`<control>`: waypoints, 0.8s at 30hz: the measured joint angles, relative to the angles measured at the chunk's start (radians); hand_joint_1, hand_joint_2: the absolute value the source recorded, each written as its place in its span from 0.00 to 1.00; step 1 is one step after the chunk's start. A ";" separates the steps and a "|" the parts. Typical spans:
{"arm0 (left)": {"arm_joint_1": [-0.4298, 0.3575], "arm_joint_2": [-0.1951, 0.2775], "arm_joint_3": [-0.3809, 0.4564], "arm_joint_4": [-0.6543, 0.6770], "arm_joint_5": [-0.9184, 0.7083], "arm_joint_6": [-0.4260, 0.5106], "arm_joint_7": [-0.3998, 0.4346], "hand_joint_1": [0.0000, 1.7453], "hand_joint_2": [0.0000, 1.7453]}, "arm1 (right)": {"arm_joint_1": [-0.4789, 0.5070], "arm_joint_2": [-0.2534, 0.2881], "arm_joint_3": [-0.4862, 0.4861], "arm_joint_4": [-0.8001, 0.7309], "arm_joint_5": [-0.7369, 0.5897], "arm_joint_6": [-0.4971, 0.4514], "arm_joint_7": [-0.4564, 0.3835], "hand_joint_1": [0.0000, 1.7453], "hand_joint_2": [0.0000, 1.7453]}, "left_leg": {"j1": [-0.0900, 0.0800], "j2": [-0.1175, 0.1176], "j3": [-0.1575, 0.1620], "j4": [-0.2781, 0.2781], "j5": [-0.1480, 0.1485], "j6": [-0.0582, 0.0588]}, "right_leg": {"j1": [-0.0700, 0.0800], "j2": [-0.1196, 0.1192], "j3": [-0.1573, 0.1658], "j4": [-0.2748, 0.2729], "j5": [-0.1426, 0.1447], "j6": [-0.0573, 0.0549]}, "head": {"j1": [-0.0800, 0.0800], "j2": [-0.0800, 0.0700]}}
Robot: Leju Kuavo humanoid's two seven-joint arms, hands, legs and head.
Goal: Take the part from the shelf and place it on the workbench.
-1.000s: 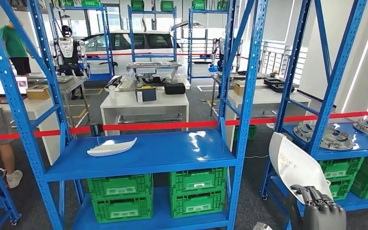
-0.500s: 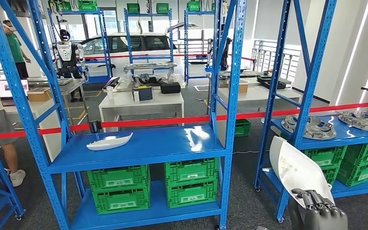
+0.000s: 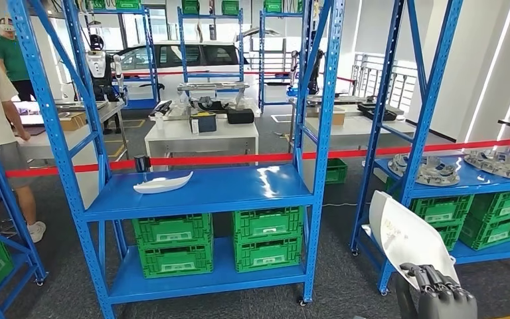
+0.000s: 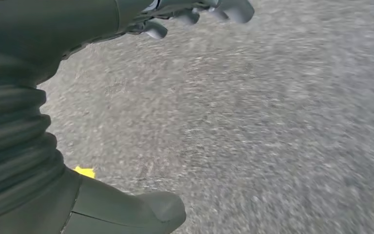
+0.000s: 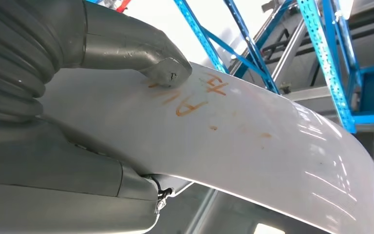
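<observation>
gripping a curved white panel part (image 3: pixel 408 236) by its lower end, the right hand (image 3: pixel 438 289) sat low at the right of the head view, its dark fingers (image 3: pixel 431 274) curled over the part's edge so the panel stood up out of the hand, tilted a little leftward. the part hung in front of the right-hand blue shelf rack (image 3: pixel 438 106), off any shelf. ahead stood a middle blue rack (image 3: pixel 206 193) whose shelf carried a second white curved part (image 3: pixel 163 183) near its left side, with green crates (image 3: pixel 220 240) stacked on the level below. a red barrier tape (image 3: pixel 239 159) ran across behind the racks. round grey metal parts (image 3: pixel 428 169) lay on the right rack's shelf above more green crates. beyond the tape were white workbenches (image 3: pixel 202 139), a white car (image 3: pixel 186 60), another humanoid robot (image 3: pixel 99 70) and two people (image 3: pixel 3 106) at the far left.

the left wrist view showed the left hand (image 4: pixel 102 97) over blurred grey floor (image 4: pixel 272 136), holding nothing, thumb and fingertips (image 4: pixel 233 7) well apart, with a small yellow mark (image 4: pixel 84 171) on the floor.

the right wrist view showed the grey thumb (image 5: pixel 141 56) pressed on the white part's glossy surface beside orange handwriting (image 5: pixel 195 97), with blue rack posts (image 5: pixel 331 63) behind.
</observation>
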 joint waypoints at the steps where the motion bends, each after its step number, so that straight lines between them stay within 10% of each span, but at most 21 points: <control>1: 0.000 0.001 0.000 0.000 0.000 0.000 0.000 0.00 1.00 | 0.001 0.000 -0.001 0.000 0.000 0.000 0.000 1.00 1.00 | 0.001 0.002 -0.012 0.000 0.012 0.005 | -0.002 0.002 -0.018 0.049 -0.051 0.006 | 0.000 0.000; 3: 0.000 0.001 0.000 0.000 -0.001 0.000 0.001 0.00 1.00 | 0.006 0.000 -0.003 0.000 0.000 -0.001 0.000 1.00 1.00 | 0.000 0.004 -0.039 0.002 0.035 0.009 | -0.004 0.002 -0.050 0.181 -0.138 0.014 | 0.000 0.000; 5: 0.000 0.001 0.000 0.000 -0.001 0.000 0.001 0.00 1.00 | 0.012 0.000 -0.003 0.000 0.000 -0.001 -0.001 1.00 1.00 | 0.001 0.004 -0.074 0.010 0.058 0.006 | -0.005 0.003 -0.041 0.250 -0.139 0.018 | 0.000 0.000; 7: 0.000 0.000 0.000 0.000 -0.001 0.000 0.001 0.00 1.00 | 0.015 0.000 -0.003 -0.002 0.000 -0.002 -0.002 1.00 1.00 | 0.003 0.004 -0.109 0.023 0.075 0.000 | -0.006 0.003 0.039 0.178 -0.091 0.018 | 0.000 0.000; 10: -0.001 -0.001 0.000 -0.001 -0.001 0.000 0.001 0.00 1.00 | 0.014 0.001 -0.004 -0.011 0.000 -0.002 -0.003 1.00 1.00 | 0.002 0.004 -0.138 0.041 0.095 -0.016 | -0.001 0.006 0.182 -0.017 -0.106 0.004 | 0.001 0.000; 13: 0.000 -0.001 0.000 0.000 -0.001 0.001 0.001 0.00 1.00 | 0.016 0.002 -0.005 -0.015 -0.001 -0.003 -0.003 1.00 1.00 | 0.004 0.004 -0.145 0.038 0.117 -0.036 | 0.003 0.008 0.186 -0.050 -0.106 -0.025 | 0.001 0.000; 15: 0.001 0.000 0.000 0.000 -0.001 0.001 0.001 0.00 1.00 | 0.016 0.004 -0.005 -0.016 -0.001 -0.003 -0.003 1.00 1.00 | 0.006 0.000 -0.162 0.066 0.081 -0.047 | 0.000 0.005 0.168 -0.054 -0.086 -0.043 | 0.000 0.000; 19: 0.001 -0.001 0.000 0.000 -0.001 0.001 0.001 0.00 1.00 | 0.016 0.008 -0.005 -0.016 -0.001 -0.003 -0.003 1.00 1.00 | 0.009 -0.003 -0.215 0.291 -0.079 -0.060 | 0.002 0.002 0.113 -0.052 -0.040 -0.054 | -0.001 0.000; 21: 0.001 -0.001 0.000 0.000 -0.001 0.001 0.001 0.00 1.00 | 0.017 0.008 -0.005 -0.016 -0.001 -0.003 -0.003 1.00 1.00 | 0.009 -0.003 -0.188 0.315 -0.057 -0.057 | 0.005 0.002 0.083 -0.047 -0.019 -0.052 | -0.001 0.000; 24: -0.001 0.000 0.000 -0.001 -0.001 0.001 -0.001 0.00 1.00 | 0.017 0.009 -0.005 -0.017 -0.001 -0.003 -0.004 1.00 1.00 | 0.003 -0.004 -0.034 0.121 -0.014 -0.037 | 0.010 0.002 0.046 -0.043 0.009 -0.046 | -0.001 0.000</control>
